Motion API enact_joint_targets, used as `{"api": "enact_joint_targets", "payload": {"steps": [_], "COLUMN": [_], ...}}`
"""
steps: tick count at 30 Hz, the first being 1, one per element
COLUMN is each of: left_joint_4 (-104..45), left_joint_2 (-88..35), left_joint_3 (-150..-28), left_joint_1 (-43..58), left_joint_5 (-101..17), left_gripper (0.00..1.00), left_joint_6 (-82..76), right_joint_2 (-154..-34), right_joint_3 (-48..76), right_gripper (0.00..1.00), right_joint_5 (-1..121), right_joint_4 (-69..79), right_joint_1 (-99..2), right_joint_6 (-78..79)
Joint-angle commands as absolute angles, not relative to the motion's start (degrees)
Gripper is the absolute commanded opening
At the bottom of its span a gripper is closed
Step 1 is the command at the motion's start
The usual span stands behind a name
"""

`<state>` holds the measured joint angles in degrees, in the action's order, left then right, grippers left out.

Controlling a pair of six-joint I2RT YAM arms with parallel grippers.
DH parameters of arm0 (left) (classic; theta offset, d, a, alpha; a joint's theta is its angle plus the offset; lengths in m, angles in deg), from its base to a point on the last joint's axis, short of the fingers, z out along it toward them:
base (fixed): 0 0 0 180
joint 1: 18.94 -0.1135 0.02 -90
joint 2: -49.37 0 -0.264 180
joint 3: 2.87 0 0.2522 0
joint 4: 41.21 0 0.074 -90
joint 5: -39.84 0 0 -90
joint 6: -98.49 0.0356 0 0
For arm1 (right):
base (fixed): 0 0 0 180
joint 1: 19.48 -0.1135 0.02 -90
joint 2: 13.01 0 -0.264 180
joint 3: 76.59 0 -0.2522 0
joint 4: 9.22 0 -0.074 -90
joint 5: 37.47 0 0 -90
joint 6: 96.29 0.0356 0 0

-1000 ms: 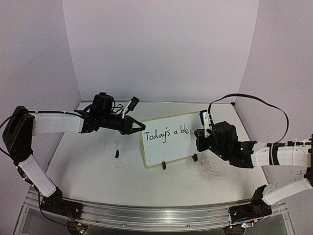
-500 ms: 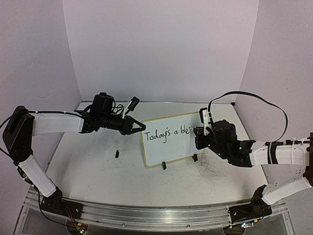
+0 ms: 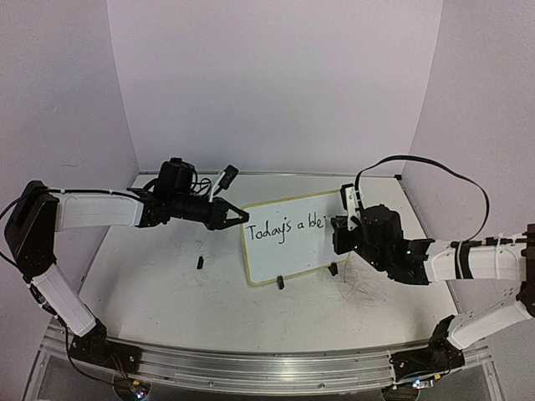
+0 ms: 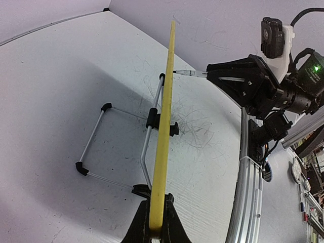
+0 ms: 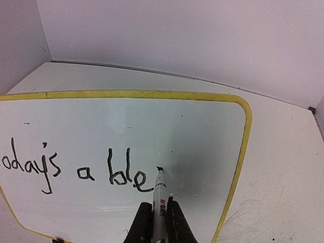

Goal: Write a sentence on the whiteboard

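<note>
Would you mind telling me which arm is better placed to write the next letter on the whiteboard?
The right arm. The right hand grips the marker, its tip at the whiteboard just after the lettering "ble". The left hand is clamped on the board's edge, steadying it.

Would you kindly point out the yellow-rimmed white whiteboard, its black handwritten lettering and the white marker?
yellow-rimmed white whiteboard [image 5: 195, 126]: right wrist view, bare face.
black handwritten lettering [image 5: 127, 169]: right wrist view, letter l.
white marker [image 5: 160, 193]: right wrist view, barrel.
</note>
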<state>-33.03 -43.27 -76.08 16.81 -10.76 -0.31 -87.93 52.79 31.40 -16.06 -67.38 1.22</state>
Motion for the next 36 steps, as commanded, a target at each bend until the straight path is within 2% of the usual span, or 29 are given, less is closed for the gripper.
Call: {"api": "enact_joint_targets", "payload": {"steps": [1, 12, 36], "left_joint_4": [-35.0, -35.0, -35.0], "left_joint_2": [-40.6, -40.7, -40.4], "left_joint_3": [-76.8, -76.8, -76.8], "left_joint_1": [16.8, 16.8, 16.8], "left_joint_5": [-13.4, -13.4, -13.5], "left_gripper": [0.00, 0.00, 0.00], "left_joint_6": [2.1, 2.1, 2.1], "right_joint_2": [-88.7, -88.2, -88.6], "right_joint_3": [50.7, 51.7, 51.9], "right_gripper": [0.00, 0.00, 0.00], "right_joint_5": [32.5, 34.6, 29.1], "right_joint_4": [-18.4, -16.8, -13.5], "right_joint_1": [-67.1, -67.1, -67.1], "right_joint_6": [0.4, 1.5, 4.1]}}
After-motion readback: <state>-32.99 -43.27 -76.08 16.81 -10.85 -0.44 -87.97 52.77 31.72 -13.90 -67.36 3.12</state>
